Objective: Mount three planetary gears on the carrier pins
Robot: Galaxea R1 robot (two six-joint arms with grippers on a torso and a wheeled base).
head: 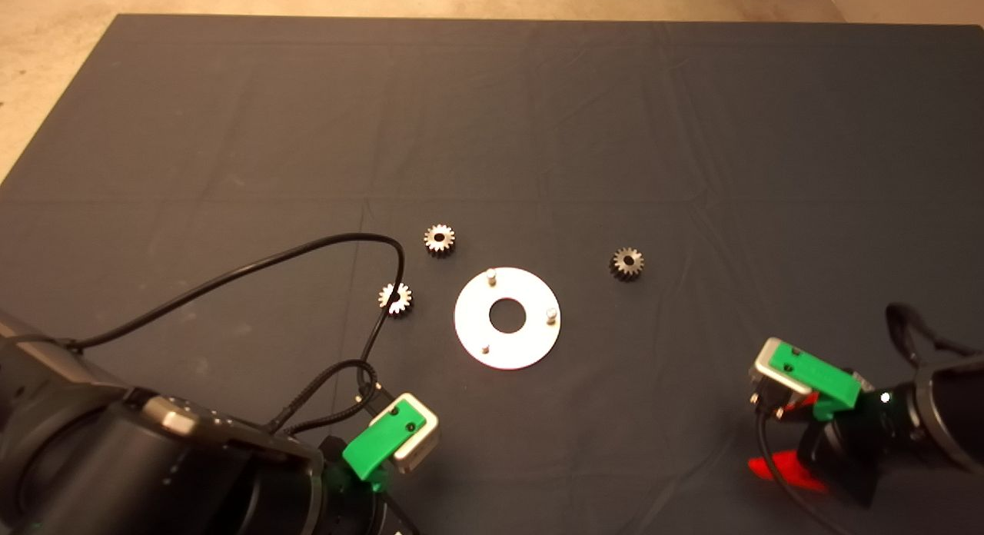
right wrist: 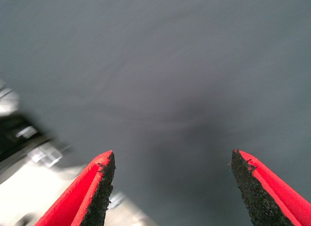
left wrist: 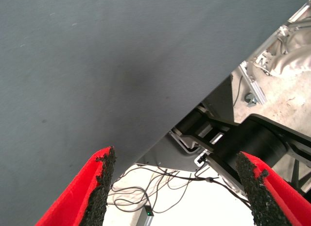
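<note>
A flat pale metal disc (head: 530, 339) with a round centre hole lies mid-mat. Three bare carrier pins stand on it: one far (head: 491, 274), one right (head: 551, 314), one near (head: 485, 349). Three small silvery gears lie flat on the mat: one (head: 439, 239) beyond the disc's left, one (head: 395, 298) left of the disc, one (head: 627, 264) to its right. My left gripper (left wrist: 177, 187) is open and empty at the mat's near edge, lower left. My right gripper (right wrist: 172, 184) is open and empty over the mat at lower right. Neither wrist view shows a gear or the disc.
A black cable (head: 254, 270) loops from the left arm across the mat and passes over the left gear. The dark mat (head: 492, 135) stretches wide beyond the parts. Past the mat's near edge, the left wrist view shows floor, frame parts and cables (left wrist: 155, 192).
</note>
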